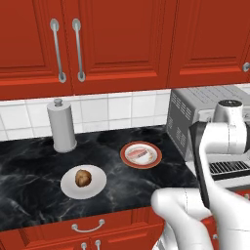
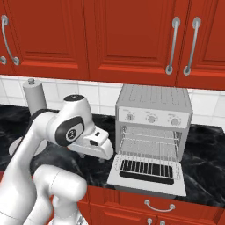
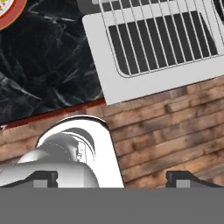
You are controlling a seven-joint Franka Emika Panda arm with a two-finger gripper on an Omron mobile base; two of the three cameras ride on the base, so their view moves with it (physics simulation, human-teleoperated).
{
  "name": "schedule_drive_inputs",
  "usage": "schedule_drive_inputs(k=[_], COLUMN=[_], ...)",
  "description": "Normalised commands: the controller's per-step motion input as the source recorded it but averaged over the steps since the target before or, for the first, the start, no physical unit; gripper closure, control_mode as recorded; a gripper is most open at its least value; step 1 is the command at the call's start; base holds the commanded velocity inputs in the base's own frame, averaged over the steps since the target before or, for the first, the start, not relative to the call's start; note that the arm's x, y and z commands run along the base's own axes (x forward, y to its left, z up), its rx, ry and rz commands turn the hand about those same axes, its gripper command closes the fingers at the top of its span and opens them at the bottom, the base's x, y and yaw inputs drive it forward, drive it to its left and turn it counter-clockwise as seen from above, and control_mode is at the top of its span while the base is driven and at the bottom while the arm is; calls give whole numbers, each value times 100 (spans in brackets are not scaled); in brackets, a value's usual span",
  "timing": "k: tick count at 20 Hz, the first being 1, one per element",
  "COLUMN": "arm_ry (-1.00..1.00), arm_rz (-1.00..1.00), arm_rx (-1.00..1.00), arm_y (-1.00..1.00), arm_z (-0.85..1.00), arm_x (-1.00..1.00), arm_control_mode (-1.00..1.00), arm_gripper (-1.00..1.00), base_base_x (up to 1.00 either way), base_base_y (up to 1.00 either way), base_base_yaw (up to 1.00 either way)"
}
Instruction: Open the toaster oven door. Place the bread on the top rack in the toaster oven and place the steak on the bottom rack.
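Fingertips (image 3: 46, 178) nearest the lens, two dark stubs set wide apart at the bottom of the hand view, nothing between them: gripper (image 3: 111, 178) open and empty, aimed down past the counter edge toward wood flooring. Out from there at 12 to 1 o'clock, toaster oven door (image 3: 148, 61) dropped flat, grey frame around dark slatted glass, overhanging the black marble counter (image 3: 43, 65). Seen from the right base, toaster oven (image 2: 154, 110) gaping, top rack (image 2: 151, 135) and bottom rack (image 2: 149, 149) both bare wire, no food on either as far as can be told. Hand parked just left of the door, at about 9 o'clock from it. From the left base, bread (image 1: 83, 177) sitting on a white plate (image 1: 97, 188) near the counter's front edge; steak (image 1: 139, 155) on a red-rimmed plate (image 1: 155, 159) at roughly 2 o'clock from the roll, nearer the oven. Judged so: door step done, both placements still to do. Likely next: reach back left for the roll, upper shelf first, then the meat below.
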Motion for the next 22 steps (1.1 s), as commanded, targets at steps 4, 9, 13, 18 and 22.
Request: schedule_drive_inputs(k=[4,9,13,18,22], arm_ry=[0,0,0,-1,-9], arm_rz=[18,20,16,4,-5], arm_rx=[0,0,0,0,1], arm_y=[48,49,56,44,38], arm_z=[11,12,4,4,0], arm_x=[-1,0,6,22,32], arm_control_mode=[-100,-100,-100,-100,-100], arm_gripper=[-100,-100,-100,-100,-100], base_base_x=[0,0,0,0,0], base_base_y=[0,0,0,0,0], base_base_yaw=[0,0,0,0,0])
